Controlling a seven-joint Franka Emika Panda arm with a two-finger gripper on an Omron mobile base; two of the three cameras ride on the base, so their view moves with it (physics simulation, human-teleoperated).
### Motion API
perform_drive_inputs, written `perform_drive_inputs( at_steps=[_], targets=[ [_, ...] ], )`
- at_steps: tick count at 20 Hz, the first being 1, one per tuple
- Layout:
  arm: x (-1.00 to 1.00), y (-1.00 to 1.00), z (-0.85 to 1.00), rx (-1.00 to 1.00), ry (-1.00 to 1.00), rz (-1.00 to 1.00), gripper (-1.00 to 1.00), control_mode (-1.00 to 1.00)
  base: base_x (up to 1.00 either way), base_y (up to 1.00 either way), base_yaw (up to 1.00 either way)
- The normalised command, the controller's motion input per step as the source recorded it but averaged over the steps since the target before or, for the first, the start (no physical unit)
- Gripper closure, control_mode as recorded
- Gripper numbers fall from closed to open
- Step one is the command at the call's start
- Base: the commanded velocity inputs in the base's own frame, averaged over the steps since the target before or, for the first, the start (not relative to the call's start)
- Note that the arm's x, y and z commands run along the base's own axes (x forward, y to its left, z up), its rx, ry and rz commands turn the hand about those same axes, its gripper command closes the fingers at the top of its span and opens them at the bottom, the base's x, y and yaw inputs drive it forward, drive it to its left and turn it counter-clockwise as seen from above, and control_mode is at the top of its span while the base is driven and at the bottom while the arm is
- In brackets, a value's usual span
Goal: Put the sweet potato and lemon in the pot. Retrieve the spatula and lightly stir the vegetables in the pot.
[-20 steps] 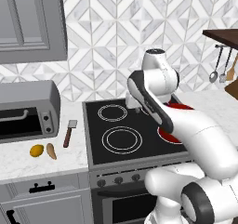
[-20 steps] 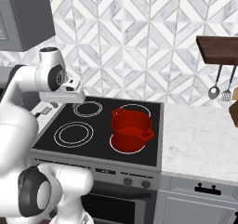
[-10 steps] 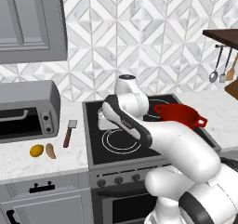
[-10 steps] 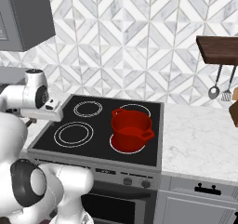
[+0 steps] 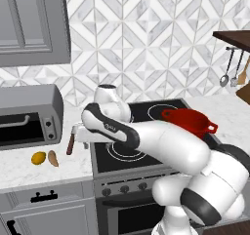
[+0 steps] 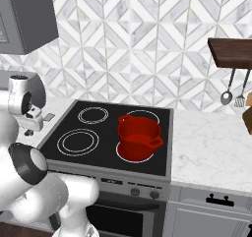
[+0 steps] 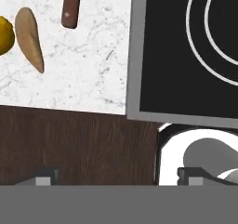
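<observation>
The yellow lemon [image 5: 38, 158] and the tan sweet potato [image 5: 52, 158] lie side by side on the counter left of the stove. In the hand view the lemon [image 7: 3, 35] and the sweet potato [image 7: 29, 38] are at the upper left, with the spatula's dark handle [image 7: 71, 7] to the right of them. My gripper [image 7: 116, 176] is open and holds nothing. It hangs over the stove's left edge [image 5: 80, 136], right of the spatula handle [image 5: 71, 144]. The red pot [image 5: 188, 122] stands on the front right burner [image 6: 139, 137], far from the gripper.
A grey toaster oven [image 5: 24, 114] stands at the back left of the counter. The black stovetop [image 7: 186, 51] has white ring burners. Utensils [image 6: 227, 96] hang under a wooden shelf at the right. The wood floor [image 7: 79, 144] lies below the counter edge.
My arm has swung left from over the stove to the counter's edge beside the spatula. The lemon, sweet potato, spatula and pot have stayed put.
</observation>
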Motion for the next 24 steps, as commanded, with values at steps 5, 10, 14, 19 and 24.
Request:
perform_drive_inputs(
  at_steps=[5,10,14,19,24],
  targets=[
    [0.05,1.00,-0.32,0.00,0.11,0.00,-1.00,-1.00,0.00,0.00,0.00],
    [0.30,1.00,-0.40,-0.11,0.10,-0.01,-1.00,-1.00,0.00,0.00,0.00],
    [0.45,0.88,-0.35,-0.20,0.05,-0.01,-1.00,-1.00,0.00,0.00,0.00],
    [0.53,0.90,-0.17,-0.08,-0.04,-0.01,-1.00,-1.00,0.00,0.00,0.00],
    [0.77,0.09,-0.42,-0.09,-0.02,0.00,-1.00,-1.00,0.00,0.00,0.00]
  ],
)
